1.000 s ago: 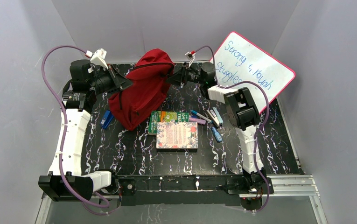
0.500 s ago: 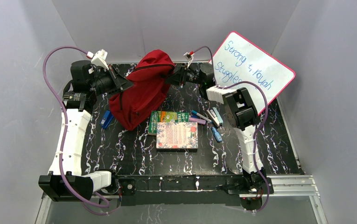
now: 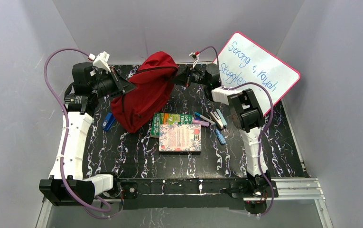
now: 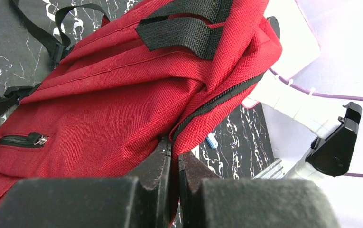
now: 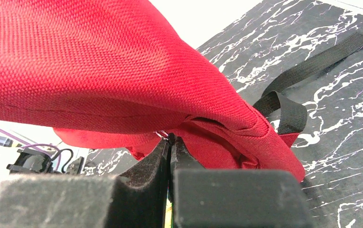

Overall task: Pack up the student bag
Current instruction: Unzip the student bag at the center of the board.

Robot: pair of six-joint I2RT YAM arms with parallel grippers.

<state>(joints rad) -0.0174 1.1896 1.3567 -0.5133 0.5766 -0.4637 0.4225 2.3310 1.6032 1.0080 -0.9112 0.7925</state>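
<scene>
Black marbled counter (image 3: 132, 156) carries everything. On its far side, left of centre, the student bag (image 3: 144, 90) is held up off the surface between the two arms, its lower end sagging to the counter. My reading is that the arms are stretching the top so the zipped mouth can be worked open for packing.

A pink-edged whiteboard (image 3: 257, 69) leans at the far right, its handwriting partly cut off by the right arm. Two books lie near the centre, not yet packed: a floral book (image 3: 180, 137) overlapping a green book (image 3: 170, 118).

The left tool (image 4: 174, 154) is clamped together on a fold of red fabric just beside the dark zipper line. The right tool (image 5: 170, 140) is pressed together at the bag's rim; something small and shiny sits at its tips, perhaps a zipper pull, but that is too small to tell.

Pens (image 3: 208, 119) and other small stationery lie right of the books, and a blue object (image 3: 108, 121) lies left of the bag. The bag's inside is hidden.
</scene>
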